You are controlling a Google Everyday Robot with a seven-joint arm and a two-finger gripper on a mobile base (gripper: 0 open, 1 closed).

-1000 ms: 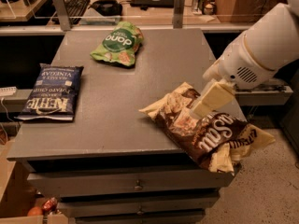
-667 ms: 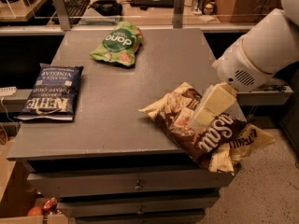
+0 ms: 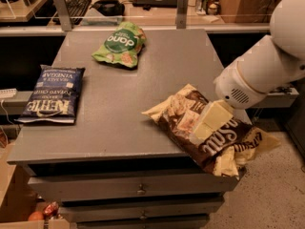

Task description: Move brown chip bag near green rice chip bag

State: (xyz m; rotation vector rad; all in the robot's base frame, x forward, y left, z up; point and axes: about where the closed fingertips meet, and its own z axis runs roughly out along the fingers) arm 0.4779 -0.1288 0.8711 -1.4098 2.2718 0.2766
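Note:
The brown chip bag (image 3: 209, 132) lies at the table's front right corner, its right end hanging over the edge. The green rice chip bag (image 3: 119, 44) lies flat at the far middle of the table. My gripper (image 3: 202, 125) comes down from the white arm (image 3: 267, 66) on the right and rests on the middle of the brown chip bag. The two bags are far apart.
A dark blue chip bag (image 3: 55, 93) lies at the table's left edge. The grey table (image 3: 119, 113) has drawers below its front. A shelf with a keyboard (image 3: 76, 5) runs behind the table. Floor lies to the right.
The gripper has lowered slightly onto the brown bag. The bag has barely moved.

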